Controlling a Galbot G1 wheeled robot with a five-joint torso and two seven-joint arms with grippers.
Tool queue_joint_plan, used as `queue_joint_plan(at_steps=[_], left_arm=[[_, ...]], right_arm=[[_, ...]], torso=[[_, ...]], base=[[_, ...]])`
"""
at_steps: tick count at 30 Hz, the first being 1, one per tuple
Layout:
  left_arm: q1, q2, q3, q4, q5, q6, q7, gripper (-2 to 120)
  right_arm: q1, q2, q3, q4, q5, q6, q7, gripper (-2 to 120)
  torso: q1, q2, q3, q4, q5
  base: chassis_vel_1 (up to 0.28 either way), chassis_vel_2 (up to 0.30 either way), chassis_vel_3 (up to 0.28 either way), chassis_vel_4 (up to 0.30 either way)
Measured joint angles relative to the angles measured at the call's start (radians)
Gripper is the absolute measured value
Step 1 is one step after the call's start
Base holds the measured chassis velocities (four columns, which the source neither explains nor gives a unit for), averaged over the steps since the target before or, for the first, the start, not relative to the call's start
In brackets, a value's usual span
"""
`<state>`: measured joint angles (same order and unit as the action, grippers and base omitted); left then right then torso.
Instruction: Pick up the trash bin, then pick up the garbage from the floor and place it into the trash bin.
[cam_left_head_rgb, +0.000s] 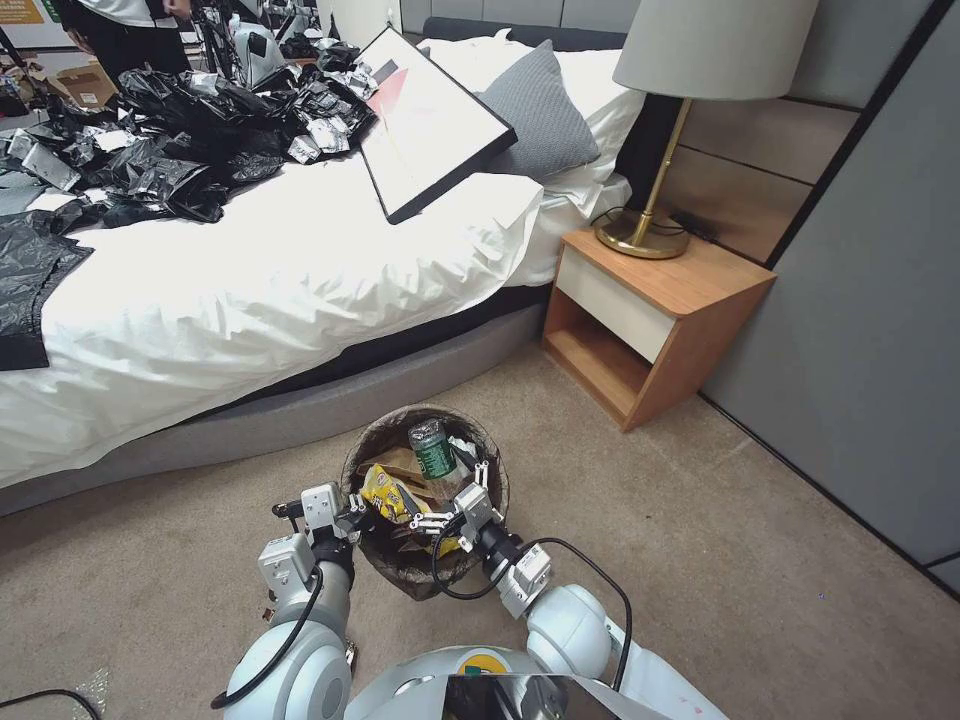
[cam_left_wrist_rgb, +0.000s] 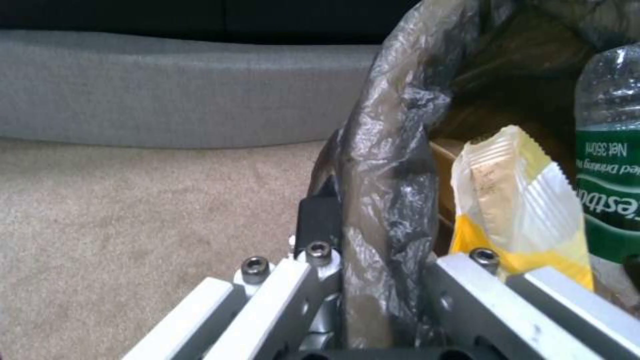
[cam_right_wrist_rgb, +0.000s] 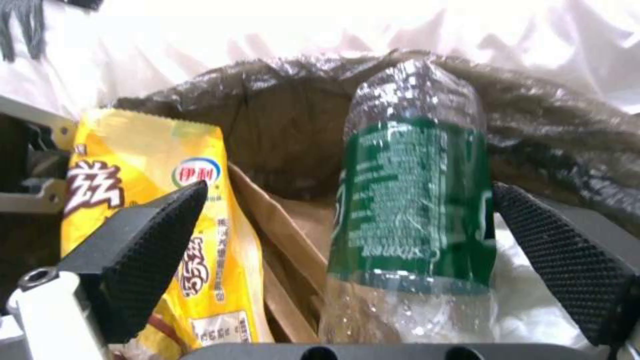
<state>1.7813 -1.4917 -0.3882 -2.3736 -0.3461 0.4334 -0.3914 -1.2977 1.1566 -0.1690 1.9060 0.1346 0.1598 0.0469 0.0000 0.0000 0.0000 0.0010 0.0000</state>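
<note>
The trash bin (cam_left_head_rgb: 418, 413), lined with a dark bag, is held up in front of me, off the carpet by the bed. My left gripper (cam_left_head_rgb: 352, 520) is shut on its bag-covered rim (cam_left_wrist_rgb: 387, 165), with one fingertip (cam_left_wrist_rgb: 319, 220) outside the wall. My right gripper (cam_left_head_rgb: 452, 497) hangs open over the bin's mouth. Its two black pads (cam_right_wrist_rgb: 153, 235) stand on either side of a green-labelled bottle (cam_right_wrist_rgb: 413, 200) without touching it. The bottle (cam_left_head_rgb: 432, 447) lies in the bin with other garbage: a yellow snack packet (cam_right_wrist_rgb: 133, 150), a tan paper bag (cam_right_wrist_rgb: 287, 235) and white tissue (cam_right_wrist_rgb: 533, 300).
A white bed (cam_left_head_rgb: 250, 280) with a grey base spans the left, strewn with black bags (cam_left_head_rgb: 150, 150) and a framed board (cam_left_head_rgb: 430, 120). A wooden nightstand (cam_left_head_rgb: 660, 310) with a lamp (cam_left_head_rgb: 690, 60) stands at the right, against a grey wall (cam_left_head_rgb: 860, 330). Carpet (cam_left_head_rgb: 700, 560) lies open to the right.
</note>
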Motion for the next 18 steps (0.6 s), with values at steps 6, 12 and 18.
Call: queue_joint_plan(at_steps=[6,12,18], left_arm=[[-0.005,0.000,-0.002,0.005,-0.003,-0.001,0.000,0],[-0.008,0.000,-0.004,0.013,-0.009,-0.002,0.000,0],[-0.008,0.000,-0.006,0.020,-0.008,-0.009,0.003,0]], right_arm=[[-0.017,-0.009,0.011,0.038,-0.012,0.002,-0.002,100],[-0.033,-0.014,0.028,0.087,-0.028,0.005,-0.007,100],[-0.050,-0.012,0.049,0.149,-0.057,0.019,-0.010,100]], torso=[[0.000,0.000,0.000,0.0000,0.0000],[0.000,0.000,0.000,0.0000,0.0000],[0.000,0.000,0.000,0.0000,0.0000]], base=[[0.000,0.000,0.000,0.000],[0.000,0.000,0.000,0.000],[0.000,0.000,0.000,0.000]])
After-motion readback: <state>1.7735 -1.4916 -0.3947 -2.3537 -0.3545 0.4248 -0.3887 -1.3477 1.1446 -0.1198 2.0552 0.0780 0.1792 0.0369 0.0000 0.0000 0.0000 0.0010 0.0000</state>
